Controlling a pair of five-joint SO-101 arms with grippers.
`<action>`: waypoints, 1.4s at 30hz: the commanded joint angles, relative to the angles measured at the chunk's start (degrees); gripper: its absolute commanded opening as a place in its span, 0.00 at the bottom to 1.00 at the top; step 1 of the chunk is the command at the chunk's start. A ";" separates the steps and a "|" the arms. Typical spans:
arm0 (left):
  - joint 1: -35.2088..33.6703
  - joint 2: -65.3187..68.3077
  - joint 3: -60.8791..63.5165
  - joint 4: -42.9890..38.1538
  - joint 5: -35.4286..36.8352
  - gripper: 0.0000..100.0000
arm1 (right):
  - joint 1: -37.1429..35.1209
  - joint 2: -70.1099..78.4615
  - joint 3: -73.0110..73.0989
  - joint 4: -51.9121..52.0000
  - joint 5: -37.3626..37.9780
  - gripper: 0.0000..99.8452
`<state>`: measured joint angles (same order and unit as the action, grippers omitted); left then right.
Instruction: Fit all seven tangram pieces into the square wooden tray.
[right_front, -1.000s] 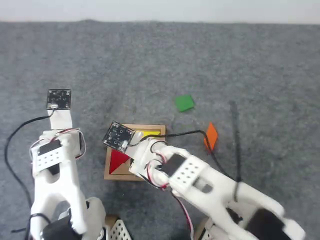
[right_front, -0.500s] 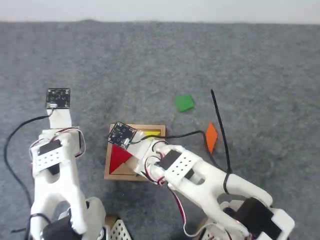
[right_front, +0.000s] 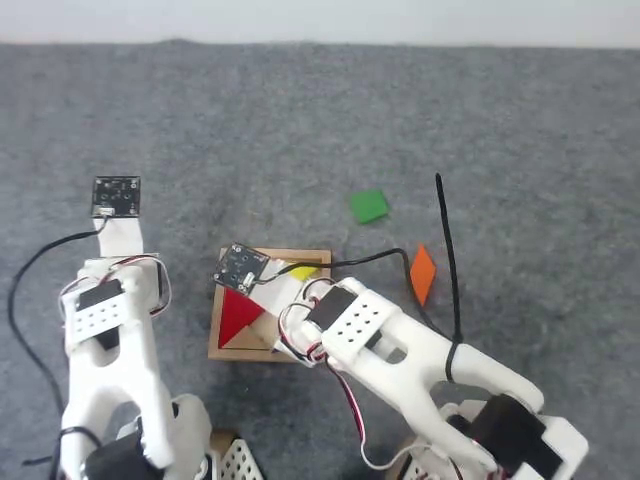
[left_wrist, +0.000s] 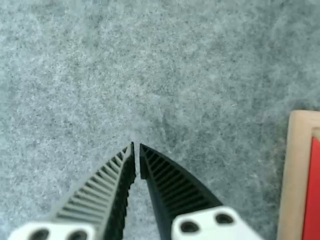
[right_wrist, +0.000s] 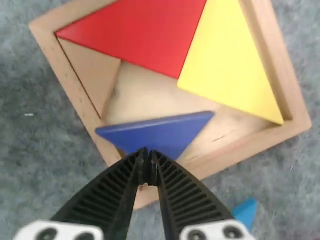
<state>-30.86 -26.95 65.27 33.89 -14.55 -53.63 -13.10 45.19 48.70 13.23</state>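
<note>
To the left of the tray (left_wrist: 297, 165), well apart from it, the left gripper (left_wrist: 136, 146) is hovering over the grey carpet (right_front: 300, 120) with its ribbed fingers pressed together on nothing. Inside the tray, the red triangle (right_wrist: 140, 30) and the yellow triangle (right_wrist: 230, 70) are lying flat side by side, filling the half away from the right arm, and a bare-wood triangle (right_wrist: 90, 70) is sitting against one wall beside the red one. The blue triangle (right_wrist: 155, 132) is lying askew, one corner riding over the tray's near rim. The right gripper (right_wrist: 146, 155) is meeting its apex with the fingers closed up tight, and I cannot tell whether they are nipping the tip or merely touching it. A small light-blue piece (right_wrist: 246, 211) is lying on the carpet just outside the right rim. Beyond the tray's far right corner the green square (right_front: 369, 206) is waiting, and to the tray's right the orange parallelogram (right_front: 423, 274) is doing the same. These pieces are looking stiff, light and thin, probably slick on their painted faces. A pinch across two opposite edges near the middle is likely holding truer than one on a point, where a piece is apt to swivel.
</note>
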 joint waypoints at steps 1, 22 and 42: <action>0.26 -0.26 -0.40 -1.05 0.62 0.01 | 0.48 -0.31 -3.16 1.98 1.58 0.01; 0.18 -0.26 -0.40 -1.23 0.44 0.01 | 1.10 -5.41 -1.41 -10.59 -4.13 0.01; -0.09 -0.26 -0.40 -1.05 0.35 0.01 | 1.89 9.36 -11.69 -1.01 -4.92 0.01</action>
<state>-30.86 -26.95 65.27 33.89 -14.55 -52.66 -2.64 36.92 46.95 9.01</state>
